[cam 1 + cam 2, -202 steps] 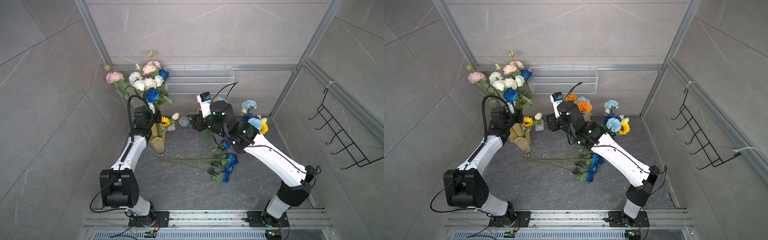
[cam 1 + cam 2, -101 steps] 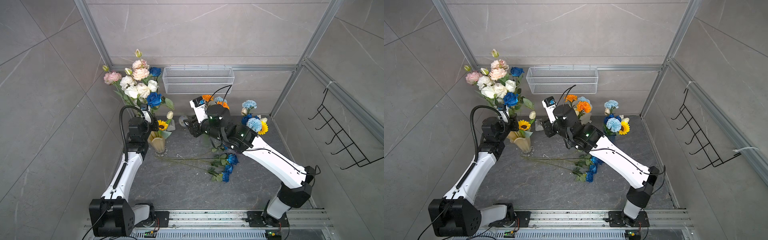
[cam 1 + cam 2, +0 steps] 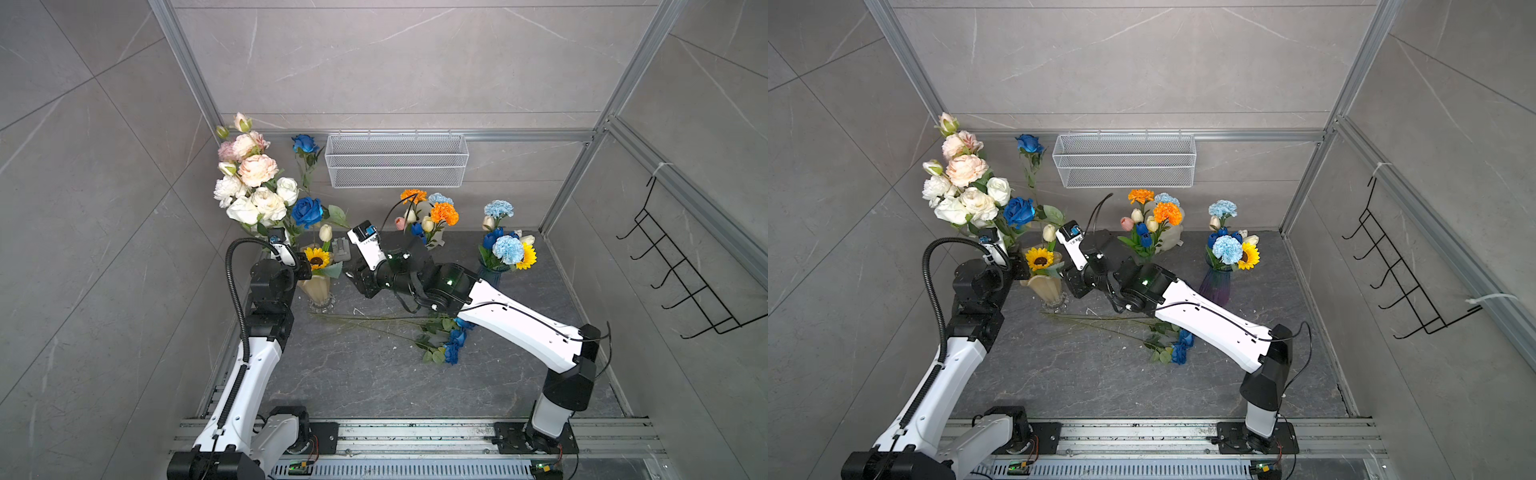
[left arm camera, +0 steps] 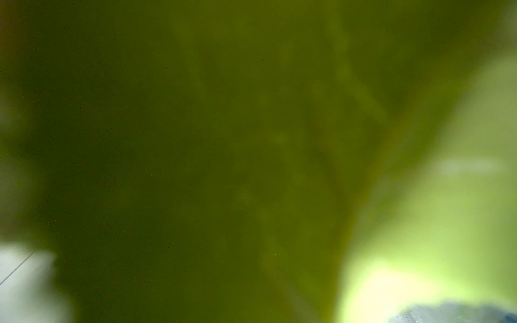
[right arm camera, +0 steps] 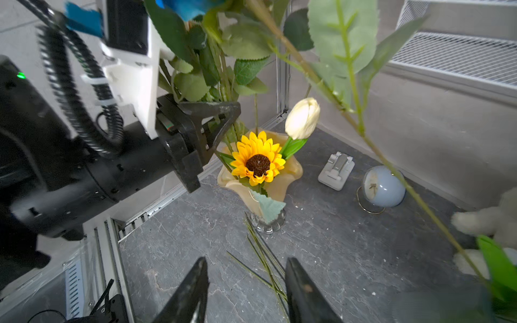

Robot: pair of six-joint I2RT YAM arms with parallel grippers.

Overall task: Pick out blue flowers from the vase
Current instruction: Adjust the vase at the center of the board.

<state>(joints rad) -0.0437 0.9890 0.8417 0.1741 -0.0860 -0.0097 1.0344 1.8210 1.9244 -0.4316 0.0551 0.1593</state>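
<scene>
Left gripper (image 5: 223, 113) clamped on stems of white-pink-blue flower bunch (image 3: 257, 170) above beige ruffled vase (image 3: 318, 291), desk's back-left corner. Right gripper (image 5: 246, 264) half open, empty.

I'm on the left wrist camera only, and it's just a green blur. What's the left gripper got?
Observer: The left gripper is shut on the stems of the bunch, just above the vase.
Operator: Any blue in that bunch?
Observer: Yes, a blue rose beside a white bloom.
Operator: And the other arm?
Observer: The right gripper is open and empty, facing the vase.
</scene>
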